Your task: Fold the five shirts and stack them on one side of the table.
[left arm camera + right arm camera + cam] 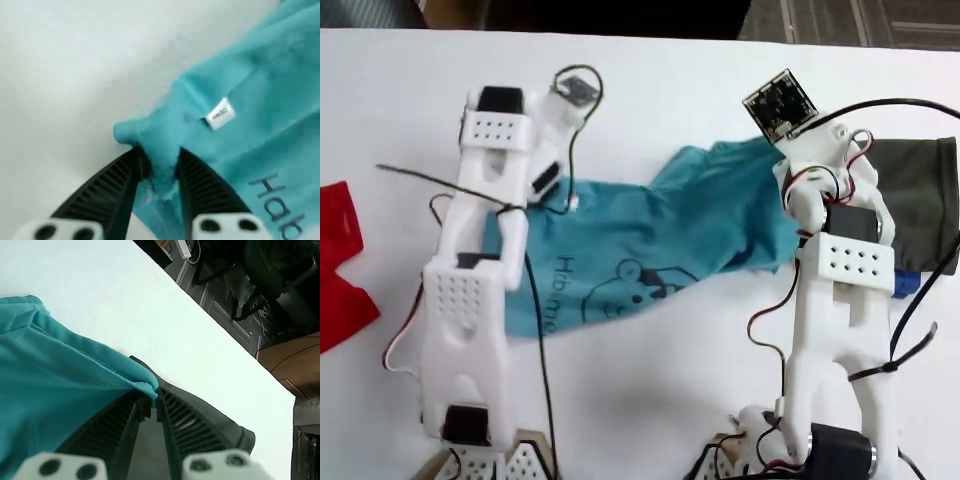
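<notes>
Where fingers (112, 187) clamp, teal shirt (240, 95) bunches.

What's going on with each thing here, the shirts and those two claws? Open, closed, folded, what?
teal shirt, unfolded, rumpled, pinched at two ends.
left gripper, shut on the teal shirt near its label.
right gripper, shut on the teal shirt's stitched edge.
red shirt, lying loose, not folded.
dark grey shirt, lying flat; whether folded is unclear.

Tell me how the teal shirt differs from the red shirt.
The teal shirt lies mid-table; the red shirt sits far to the left. The left end effector and right end effector pinch the teal shirt; nothing touches the red shirt. Both rest on the table.
</notes>
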`<control>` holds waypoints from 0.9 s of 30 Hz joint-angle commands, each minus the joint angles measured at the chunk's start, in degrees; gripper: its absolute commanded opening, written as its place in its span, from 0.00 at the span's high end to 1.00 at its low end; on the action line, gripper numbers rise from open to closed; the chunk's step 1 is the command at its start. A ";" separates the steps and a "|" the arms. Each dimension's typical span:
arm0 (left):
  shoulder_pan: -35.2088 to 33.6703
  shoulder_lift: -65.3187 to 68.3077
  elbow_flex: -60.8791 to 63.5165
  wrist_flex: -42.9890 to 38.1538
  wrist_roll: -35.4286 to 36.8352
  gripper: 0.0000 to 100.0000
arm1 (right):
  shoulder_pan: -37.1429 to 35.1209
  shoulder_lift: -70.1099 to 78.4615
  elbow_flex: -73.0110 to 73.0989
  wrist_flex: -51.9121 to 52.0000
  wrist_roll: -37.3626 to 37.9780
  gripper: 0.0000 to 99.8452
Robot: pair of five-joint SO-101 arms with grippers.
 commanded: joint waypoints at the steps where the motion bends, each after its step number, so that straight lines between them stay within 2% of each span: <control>1: -0.44 2.11 -0.31 -4.57 0.53 0.88 | -0.13 -3.12 -0.70 -1.19 0.44 0.98; 7: -0.26 5.19 -4.79 -5.27 0.70 0.92 | -0.04 -3.21 -0.70 -1.10 0.44 0.98; 14: -0.62 5.71 -18.15 2.11 3.16 0.92 | -0.13 -2.95 -0.70 -1.10 0.44 0.98; 23: -0.35 5.71 -11.03 -3.25 3.43 0.93 | -0.22 -2.95 -0.70 -1.19 0.44 0.98; 25: -0.35 5.10 -12.00 -2.81 3.43 0.98 | -0.04 -2.95 -0.70 -1.19 0.44 0.98; 27: -0.79 4.31 -16.13 -0.44 3.87 0.97 | 0.04 -3.30 -0.70 -1.19 0.44 0.98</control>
